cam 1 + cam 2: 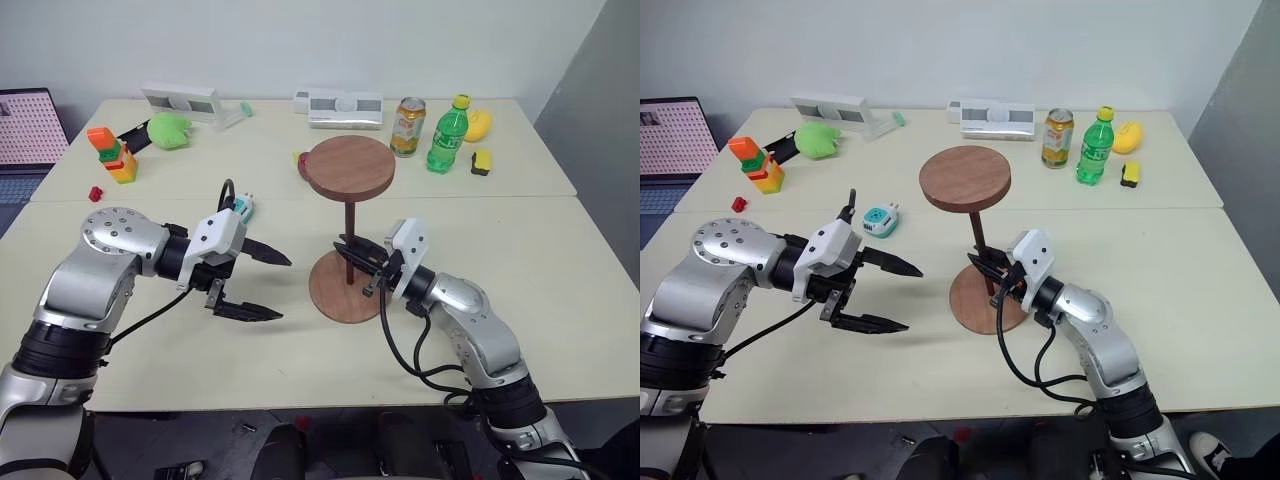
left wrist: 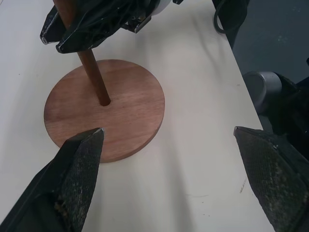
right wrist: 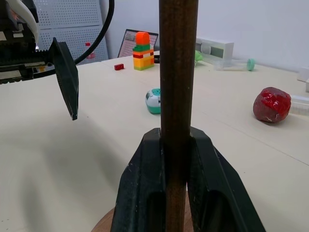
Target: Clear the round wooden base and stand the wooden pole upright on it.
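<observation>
The round wooden base [image 1: 333, 292] lies flat on the table in front of me. The wooden pole [image 1: 350, 232] stands upright in the base's centre hole [image 2: 105, 102], its own round disc [image 1: 350, 166] on top. My right gripper [image 1: 352, 252] is shut on the pole's lower part, one black finger [image 3: 145, 193] on each side of the rod [image 3: 177, 96]. My left gripper [image 1: 276, 288] hangs open to the left of the base, apart from it, with nothing between its fingers [image 2: 77, 169].
A small teal-and-white plug [image 1: 879, 219] lies behind my left gripper. A red lump [image 3: 272, 104], a can [image 1: 407, 126], a green bottle [image 1: 447, 133], toy bricks [image 1: 113, 154] and white boxes [image 1: 343, 107] sit along the far side. A laptop [image 1: 30, 140] stands far left.
</observation>
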